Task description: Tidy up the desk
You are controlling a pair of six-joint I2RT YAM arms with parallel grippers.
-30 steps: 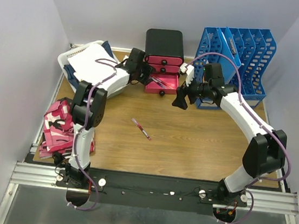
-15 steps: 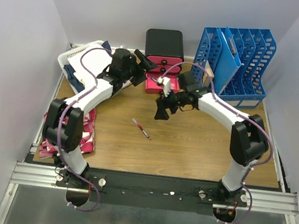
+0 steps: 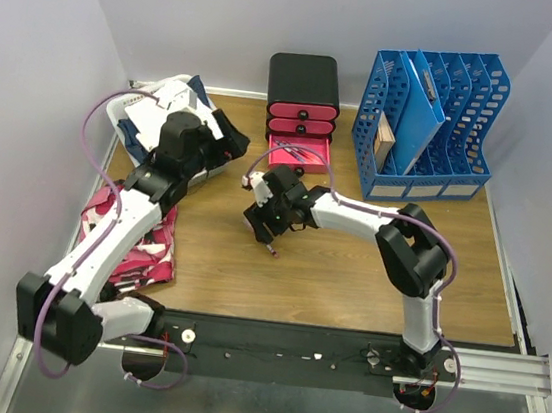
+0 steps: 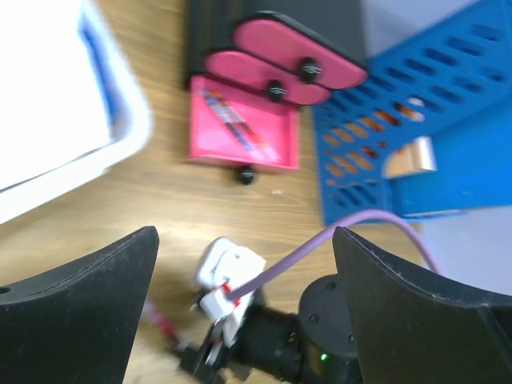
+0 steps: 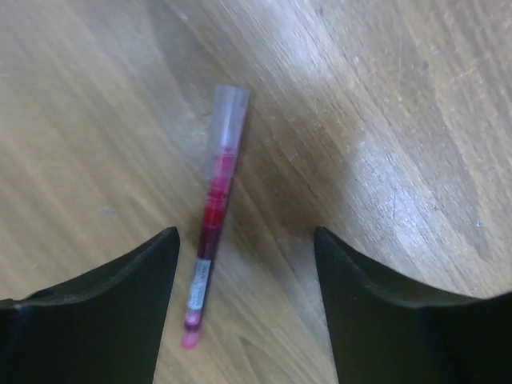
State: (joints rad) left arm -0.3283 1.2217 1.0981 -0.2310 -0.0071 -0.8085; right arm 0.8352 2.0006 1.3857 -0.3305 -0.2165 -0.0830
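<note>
right gripper [image 5: 244, 238] spread | slim red translucent pen [image 5: 210, 248] between jaws | glossy wood-grain desk [image 5: 400, 120]

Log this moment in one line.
right gripper: open, over pen lying on desk | left gripper: open, empty | bottom drawer: open | pen: not yet grasped

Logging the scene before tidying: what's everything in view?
desk: 1, brown wood, under everything
pen: 1, red, mid-desk, below right gripper
drawer unit: 1, black with pink drawers, back centre, bottom drawer open
file rack: 1, blue, back right
tray: 1, white and blue, back left, holds paper
pink pile: 1, pink and white, left edge
left gripper: 1, black, open, near tray
right gripper: 1, black, open, over pen
</note>
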